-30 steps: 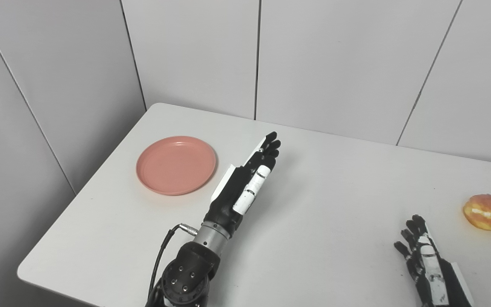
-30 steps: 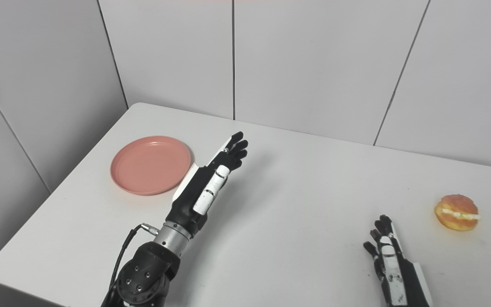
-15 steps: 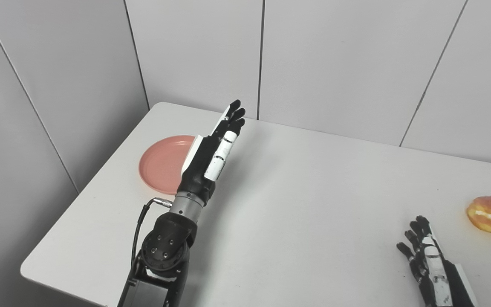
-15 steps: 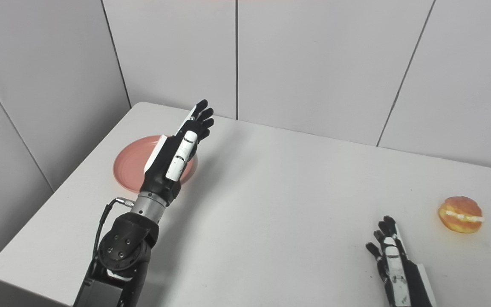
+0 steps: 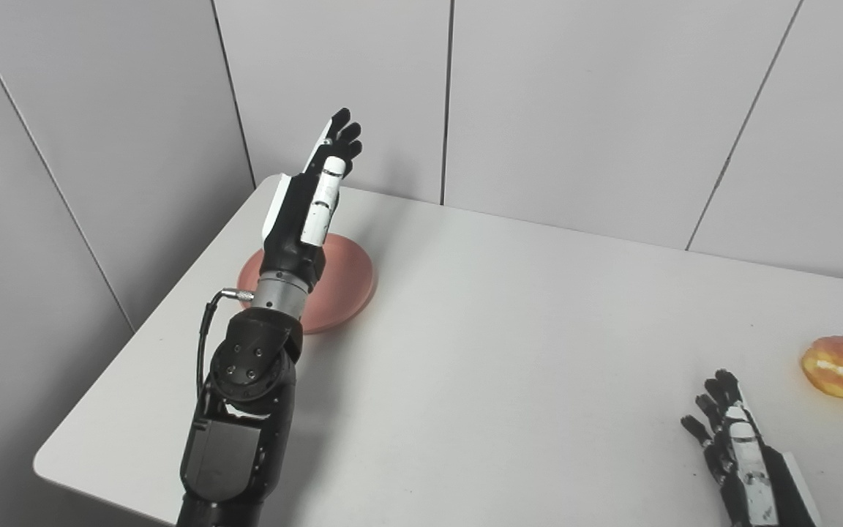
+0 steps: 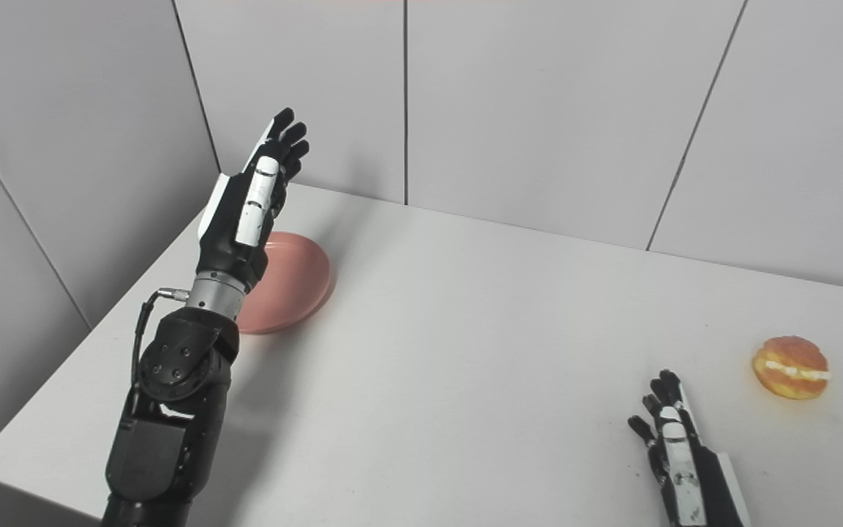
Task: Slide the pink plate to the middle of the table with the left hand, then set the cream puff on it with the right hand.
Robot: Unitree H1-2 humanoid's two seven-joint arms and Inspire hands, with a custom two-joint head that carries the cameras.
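The pink plate [image 5: 348, 278] lies near the table's far left corner, partly hidden by my left arm; it also shows in the right eye view [image 6: 297, 282]. My left hand [image 5: 312, 197] is open, fingers straight and raised well above the plate, holding nothing. The cream puff [image 5: 840, 366], golden with a white filling line, sits near the right edge; it also shows in the right eye view [image 6: 789, 367]. My right hand [image 5: 732, 439] is open and empty, low at the front right, a short way in front and left of the puff.
The white table [image 5: 524, 329] stands in a corner of grey wall panels [image 5: 575, 102]. Its left edge and front edge run close to the plate and my left arm.
My left hand has swung left and upward, from beside the plate's right rim to above the plate, now covering part of it. The right hand and the puff have stayed put.
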